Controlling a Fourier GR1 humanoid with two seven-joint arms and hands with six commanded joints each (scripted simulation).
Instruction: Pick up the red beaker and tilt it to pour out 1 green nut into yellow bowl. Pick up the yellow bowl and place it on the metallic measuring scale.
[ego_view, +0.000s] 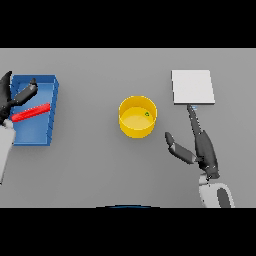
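The yellow bowl (137, 117) sits mid-desk (100, 165) with one green nut (147, 114) inside, and the right robot hand (199, 145) lies open to the right of it, below the metallic scale (193, 87). The left robot hand (12, 99) hovers open-fingered over a blue tray (52, 107) where the red beaker (31, 112) lies flat.

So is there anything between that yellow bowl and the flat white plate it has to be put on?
Nothing visible. Bare grey table lies between the yellow bowl and the scale; the right hand sits just below that path.

left hand (11, 98): far left edge, fingers spread, thumb out | right hand (200, 147): lower right, fingers straight pointing up, thumb splayed left
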